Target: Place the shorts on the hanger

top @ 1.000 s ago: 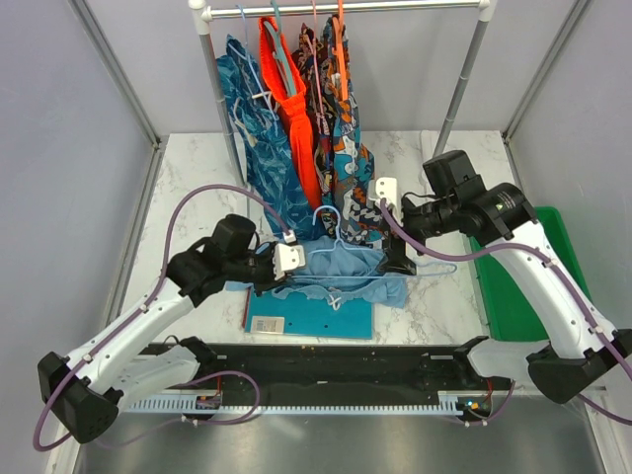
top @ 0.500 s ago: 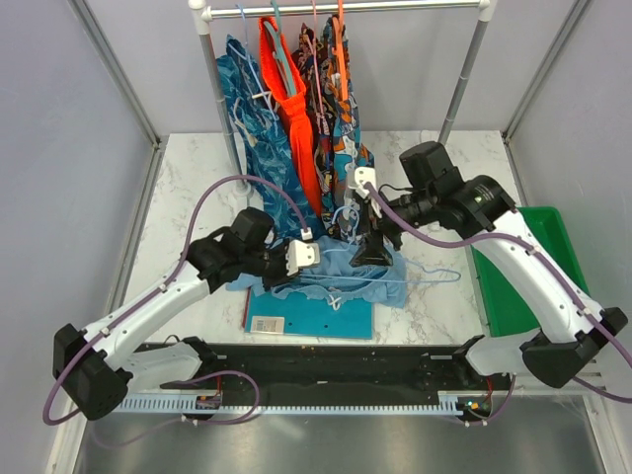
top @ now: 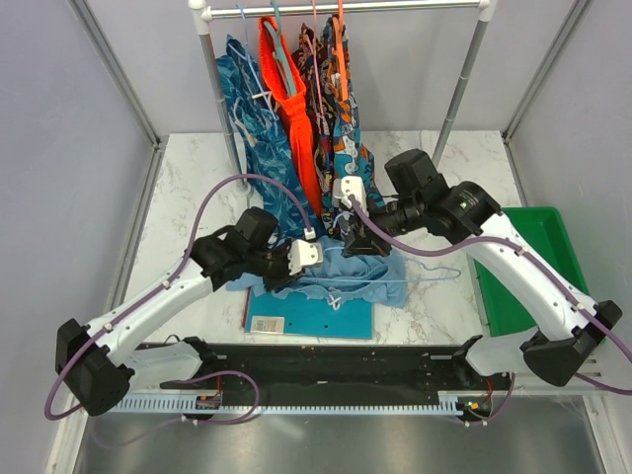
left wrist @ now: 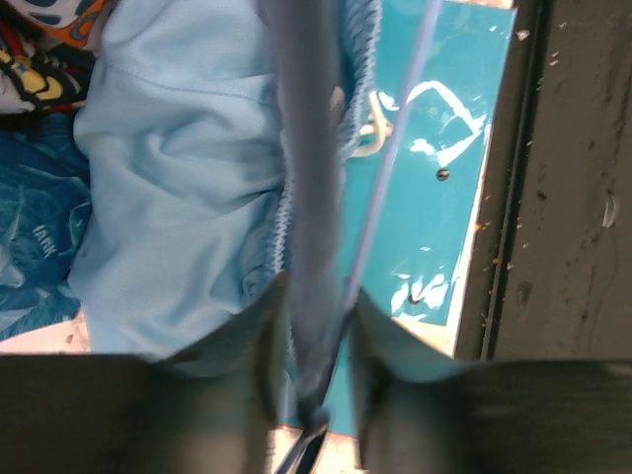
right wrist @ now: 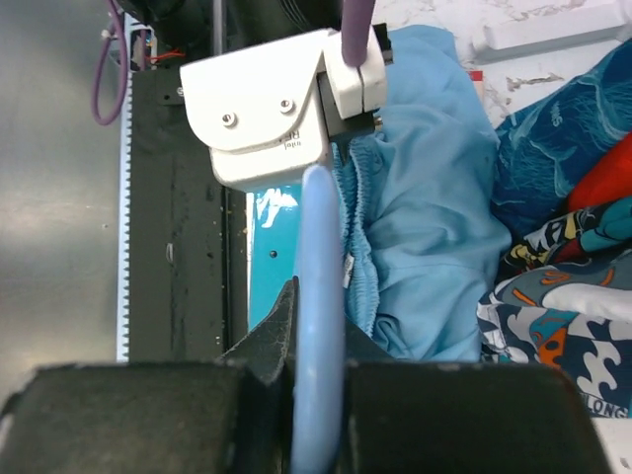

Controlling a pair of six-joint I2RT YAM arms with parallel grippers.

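Right hand (right wrist: 318, 331) was clamped shut on the hanger (right wrist: 318, 237), pale blue wire running straight out between its fingers; left hand (left wrist: 316, 336) sat narrow around another run of that wire, at the shorts' waistband; couldn't tell if it actually gripped; shorts (top: 370, 269) lay on the table (top: 197, 168), centre, near edge over a teal board (top: 316, 321), far edge against the printed clothes (top: 346, 148) hung from the rail (top: 346, 8); hanger was held up above the shorts; the two hands just beside each other.
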